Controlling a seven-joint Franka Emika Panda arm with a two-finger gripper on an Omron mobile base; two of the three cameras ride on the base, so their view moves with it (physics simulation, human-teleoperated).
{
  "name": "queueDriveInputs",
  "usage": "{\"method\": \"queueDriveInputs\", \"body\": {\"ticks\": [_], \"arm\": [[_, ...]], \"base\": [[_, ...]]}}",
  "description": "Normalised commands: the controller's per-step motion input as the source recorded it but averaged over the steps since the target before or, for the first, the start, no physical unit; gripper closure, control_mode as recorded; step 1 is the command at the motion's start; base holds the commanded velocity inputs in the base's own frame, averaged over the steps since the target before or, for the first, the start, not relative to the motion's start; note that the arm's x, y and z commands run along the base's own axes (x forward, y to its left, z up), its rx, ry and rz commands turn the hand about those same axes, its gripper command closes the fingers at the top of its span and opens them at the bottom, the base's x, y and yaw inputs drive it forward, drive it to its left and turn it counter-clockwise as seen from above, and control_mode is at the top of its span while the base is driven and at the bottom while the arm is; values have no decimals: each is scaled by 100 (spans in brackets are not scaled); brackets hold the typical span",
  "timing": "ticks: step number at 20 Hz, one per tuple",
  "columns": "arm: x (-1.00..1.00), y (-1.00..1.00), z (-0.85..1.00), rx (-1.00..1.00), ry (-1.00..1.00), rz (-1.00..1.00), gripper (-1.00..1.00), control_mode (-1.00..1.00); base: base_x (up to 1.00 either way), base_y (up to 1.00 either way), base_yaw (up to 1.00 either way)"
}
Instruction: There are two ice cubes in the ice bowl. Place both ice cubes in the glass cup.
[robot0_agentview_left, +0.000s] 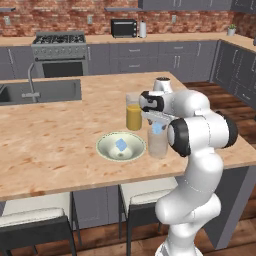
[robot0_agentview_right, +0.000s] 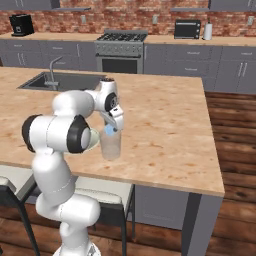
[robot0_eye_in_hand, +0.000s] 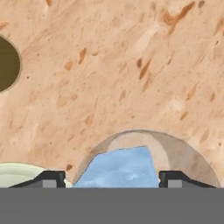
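Observation:
My gripper (robot0_agentview_left: 158, 124) (robot0_agentview_right: 113, 126) (robot0_eye_in_hand: 111, 178) hangs just above the mouth of the glass cup (robot0_agentview_left: 158, 146) (robot0_agentview_right: 111, 148) (robot0_eye_in_hand: 186, 154), which stands on the counter right of the ice bowl (robot0_agentview_left: 103, 150) (robot0_eye_in_hand: 17, 174). Its fingers (robot0_eye_in_hand: 52, 178) are spread wider than the pale-blue ice cube (robot0_agentview_left: 158, 129) (robot0_agentview_right: 109, 131) (robot0_eye_in_hand: 120, 168) that sits between them, right over the cup's opening. A narrow gap shows beside the cube on the left finger's side. A second ice cube (robot0_agentview_left: 121, 145) lies in the middle of the bowl.
A taller glass of orange juice (robot0_agentview_left: 133, 116) stands just behind the bowl and cup, close to my hand. A sink (robot0_agentview_left: 42, 92) is set into the counter's far left. Stools (robot0_agentview_left: 35, 220) stand below the near edge.

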Motion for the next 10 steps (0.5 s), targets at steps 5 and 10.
{"method": "queueDriveInputs", "body": {"ticks": [5, 10], "arm": [[-3, 0, 54, 0, -13, 0, -100, -100], [-18, 16, 38, 0, -15, 0, -100, -100]], "base": [[0, 0, 0], [0, 0, 0]]}}
